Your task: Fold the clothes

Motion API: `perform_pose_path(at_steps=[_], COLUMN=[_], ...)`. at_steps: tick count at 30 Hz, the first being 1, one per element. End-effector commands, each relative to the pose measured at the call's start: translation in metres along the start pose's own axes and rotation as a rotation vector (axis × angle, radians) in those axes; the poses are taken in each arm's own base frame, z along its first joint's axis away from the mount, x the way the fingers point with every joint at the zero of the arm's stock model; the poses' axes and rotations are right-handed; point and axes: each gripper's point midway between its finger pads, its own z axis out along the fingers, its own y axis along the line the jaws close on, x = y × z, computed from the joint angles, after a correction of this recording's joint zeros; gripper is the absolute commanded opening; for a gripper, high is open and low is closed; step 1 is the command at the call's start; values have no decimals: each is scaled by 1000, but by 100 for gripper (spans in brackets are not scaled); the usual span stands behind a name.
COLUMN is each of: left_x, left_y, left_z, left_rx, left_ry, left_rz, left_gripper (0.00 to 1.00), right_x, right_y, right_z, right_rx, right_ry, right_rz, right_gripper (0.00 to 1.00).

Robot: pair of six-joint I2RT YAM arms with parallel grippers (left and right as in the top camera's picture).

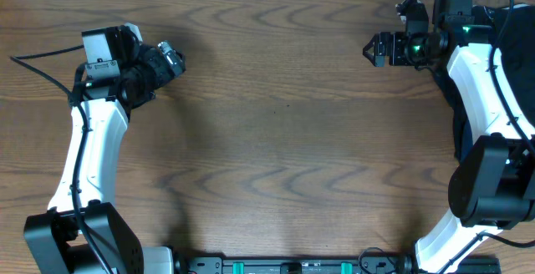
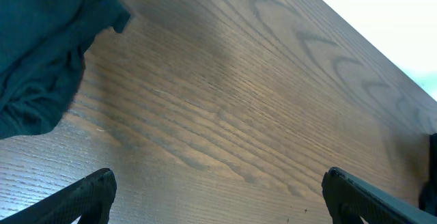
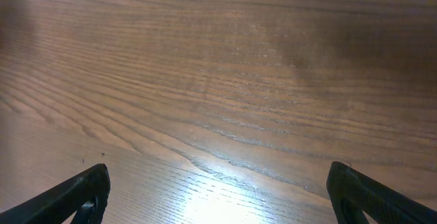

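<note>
Wood-grain table (image 1: 284,140) below: left gripper (image 2: 218,200) and right gripper (image 3: 218,197) both spread wide, holding nothing; clothes (image 2: 41,53) lie apart.

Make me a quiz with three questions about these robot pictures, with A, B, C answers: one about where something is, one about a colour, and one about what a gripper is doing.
1. In the left wrist view, where does the dark cloth lie?
A. In the middle.
B. In the upper left corner.
C. In the lower right corner.

2. What colour is the table?
A. White.
B. Green.
C. Brown wood.

3. How is the right gripper?
A. Open, holding nothing.
B. Shut on a sock.
C. Shut on a cup.

Answers:
1 B, the fabric bunches at the top left of that view.
2 C, brown wood grain shows in every view.
3 A, its jaws stand wide apart over bare wood.
</note>
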Motion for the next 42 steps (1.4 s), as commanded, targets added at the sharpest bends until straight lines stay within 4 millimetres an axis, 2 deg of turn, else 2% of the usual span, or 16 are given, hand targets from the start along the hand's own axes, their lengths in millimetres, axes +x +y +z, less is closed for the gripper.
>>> perform_pose_path(at_steps=[1,13,15,17,19,24,27,31,34,38,42], left_x=[0,0,0,0,0,0,0,0,0,0,0], left_y=[1,1,1,1,1,1,1,1,1,1,1], left_z=[1,1,1,1,1,1,1,1,1,1,1], left_rx=[-2,-2,-2,-2,-2,-2,-2,-2,-2,-2,-2], left_ry=[5,5,5,5,5,5,5,5,5,5,5], left_rz=[-1,-1,-1,-1,-1,-1,-1,-1,-1,-1,-1], left_gripper=[98,98,98,98,98,98,98,98,98,98,98], right_x=[2,6,5,-2,-14,-54,-63,-48,-24,25,67], right_y=[0,2,8,12,26,82,113,139,149,150,142], right_z=[3,5,-7,-27,-54,-149,-206,-264,-294,-303,-291], right_rx=[-2,1,1,32,32,26,44,69,73,83,85], right_ry=[8,19,4,-41,-109,-409,-571,-693,-758,-796,-858], right_rz=[-1,-3,-12,-46,-79,-230,-315,-414,-436,-469,-490], right_gripper=[99,99,99,99,99,99,99,99,99,99,99])
